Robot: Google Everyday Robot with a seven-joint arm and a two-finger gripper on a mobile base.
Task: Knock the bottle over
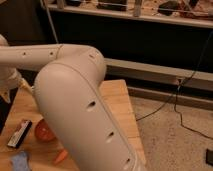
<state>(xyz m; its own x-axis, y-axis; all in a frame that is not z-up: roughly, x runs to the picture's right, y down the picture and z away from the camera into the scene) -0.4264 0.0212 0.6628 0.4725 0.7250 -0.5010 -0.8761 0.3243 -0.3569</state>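
Note:
The bottle is out of view, hidden behind my arm or past the left edge. My white arm (75, 100) fills the middle of the camera view and reaches left across the wooden table (117, 100). My gripper (4, 93) is at the far left edge over the table's back left part, partly cut off by the frame.
An orange bowl (44, 131) sits at the table's front left, partly behind my arm. A flat black-and-white device (19, 133) lies left of it. An orange carrot (61, 156) and a blue object (20, 161) lie near the front edge. A dark shelf unit (150, 40) stands behind. A cable (185, 110) runs on the floor.

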